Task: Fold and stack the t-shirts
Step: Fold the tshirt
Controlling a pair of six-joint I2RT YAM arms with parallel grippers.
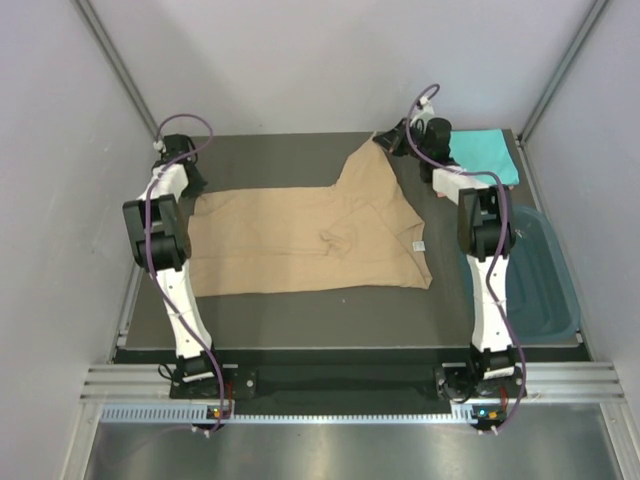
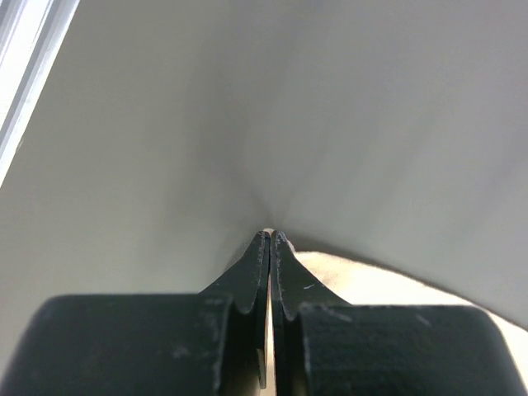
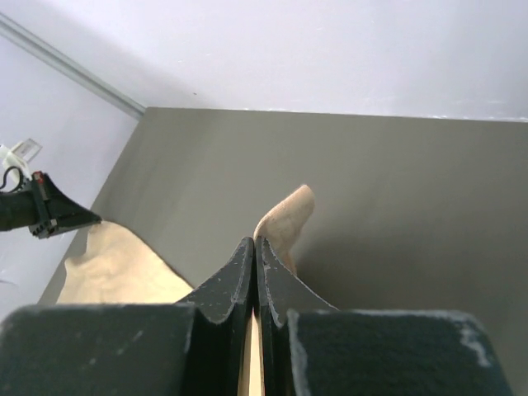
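Two sets of jaws are pressed together on the tan shirt: the left jaws are closed on its left edge, with pale cloth seen between them, and the right jaws are closed on a far corner lifted off the bench. The rest of the shirt is spread flat across the middle of the bench, with a wrinkle near its centre. A turquoise shirt is laid folded at the far right corner, near a dark tub. The cloth is judged light and limp, so hems and corners are best pinched and held taut.
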